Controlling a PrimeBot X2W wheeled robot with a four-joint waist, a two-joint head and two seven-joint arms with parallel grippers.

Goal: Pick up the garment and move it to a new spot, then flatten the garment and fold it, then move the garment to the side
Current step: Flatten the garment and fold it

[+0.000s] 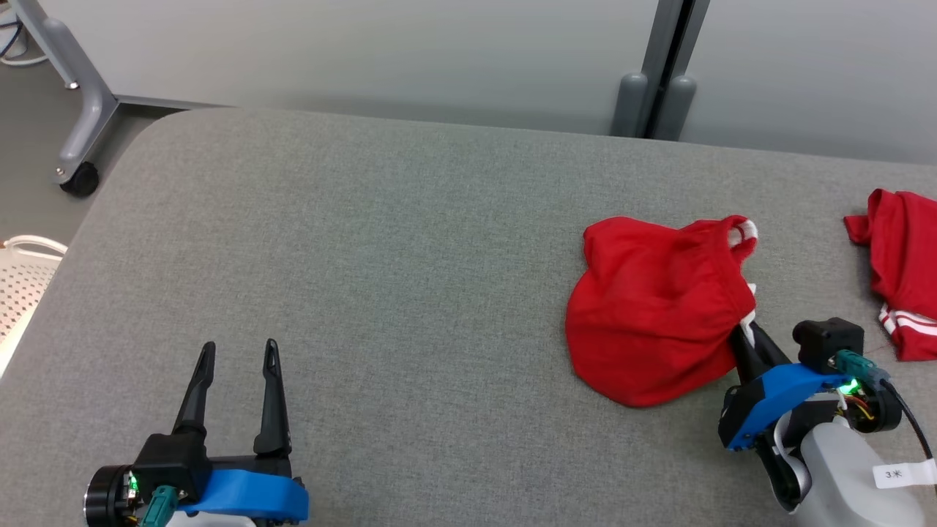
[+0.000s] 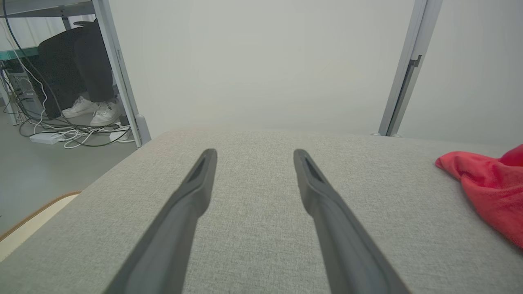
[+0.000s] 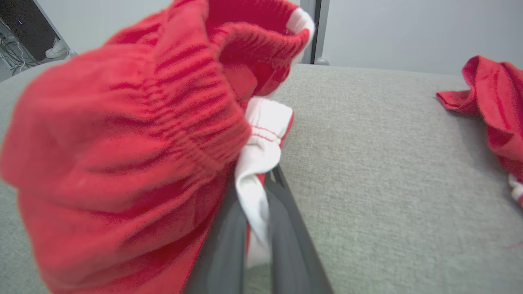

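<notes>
A crumpled red garment (image 1: 655,307) with white trim lies on the right half of the grey padded table (image 1: 381,249). My right gripper (image 1: 745,331) is shut on the garment's near right edge. Up close, the right wrist view has the red garment (image 3: 122,143) bunched before the camera, with its white trim pinched between the dark fingers (image 3: 282,220). My left gripper (image 1: 238,351) rests at the lower left, open, nothing between its fingers. Seen from the left wrist, the left gripper (image 2: 253,157) stands over bare table, with the garment (image 2: 490,188) at the right edge.
A second red piece with white stripes (image 1: 904,267) lies at the table's far right edge. A white perforated basket (image 1: 18,282) sits off the table's left side. A wheeled grey frame leg (image 1: 80,176) stands at the far left. A person's legs and shoes (image 2: 90,110) show under a desk.
</notes>
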